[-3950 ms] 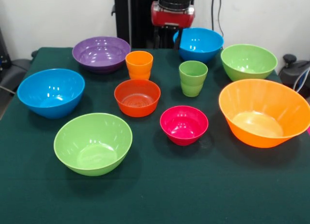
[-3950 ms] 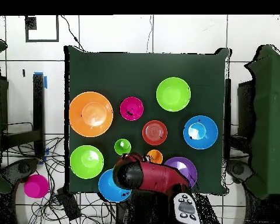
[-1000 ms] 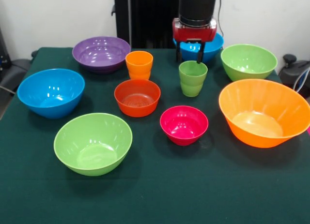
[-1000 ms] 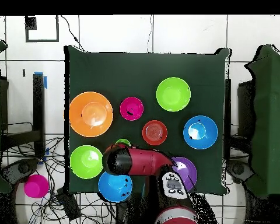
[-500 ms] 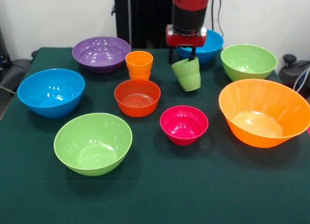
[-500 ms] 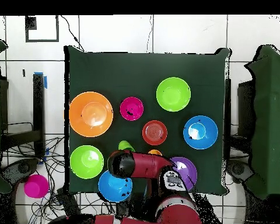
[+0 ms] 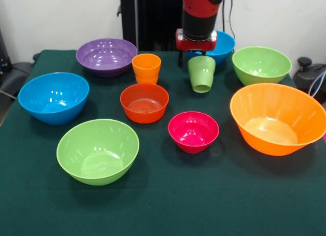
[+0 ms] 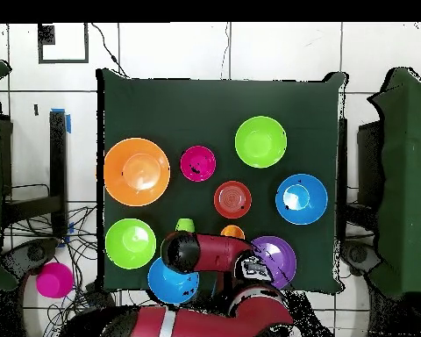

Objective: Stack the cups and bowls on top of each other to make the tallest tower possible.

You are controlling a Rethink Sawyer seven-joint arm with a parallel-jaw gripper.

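My gripper (image 7: 199, 56) is open at the light green cup (image 7: 201, 74), which is slightly tilted; the cup shows past the arm in the overhead view (image 8: 185, 225). The orange cup (image 7: 146, 68) stands behind the small red-orange bowl (image 7: 144, 102). The magenta bowl (image 7: 193, 131) sits in front of the light green cup. No tower stands; every piece sits apart on the cloth.
A purple bowl (image 7: 106, 55), blue bowls (image 7: 53, 97) (image 7: 224, 44), green bowls (image 7: 98, 150) (image 7: 261, 64) and the largest orange bowl (image 7: 277, 119) ring the middle. A pink bowl (image 8: 53, 280) lies off the table.
The gripper came down from the back onto the light green cup with its fingers open and tilted it slightly. All bowls and the orange cup stayed put.
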